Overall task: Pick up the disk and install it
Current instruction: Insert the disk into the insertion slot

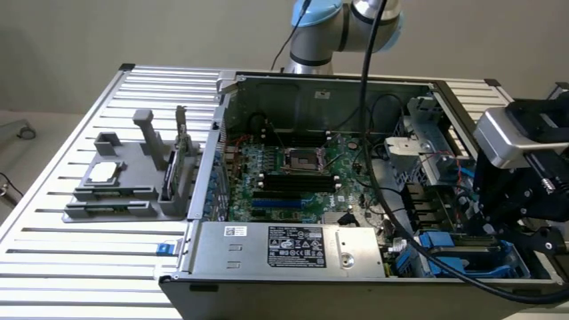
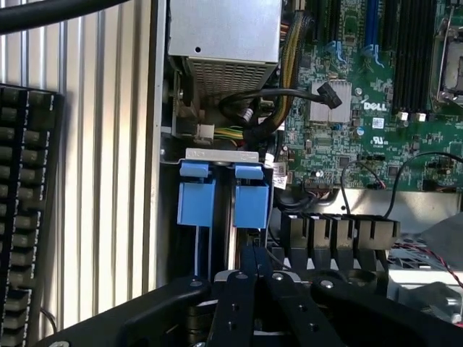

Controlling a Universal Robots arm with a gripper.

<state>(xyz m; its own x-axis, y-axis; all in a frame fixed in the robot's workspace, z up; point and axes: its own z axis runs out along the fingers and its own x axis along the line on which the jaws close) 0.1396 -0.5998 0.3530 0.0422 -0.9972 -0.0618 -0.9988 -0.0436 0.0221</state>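
The gripper (image 2: 253, 253) is at the bottom centre of the frame. Its black fingers (image 2: 242, 289) are pressed together with nothing between them. The fingertips sit just beside one blue tab of the disk (image 2: 197, 202); contact cannot be confirmed. The disk stands end-on in its bay inside the case, its two blue tabs side by side and joined by a pale bar (image 2: 221, 154). The power supply (image 2: 224, 36) lies beyond the bay. Black cables (image 2: 278, 97) run between the power supply and the motherboard (image 2: 376, 137). A keyboard (image 2: 25, 202) lies on the ribbed table (image 2: 101, 144), outside the case wall.

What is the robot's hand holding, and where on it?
Nothing. The shut gripper sits right by the disk, at its blue bracket's end.
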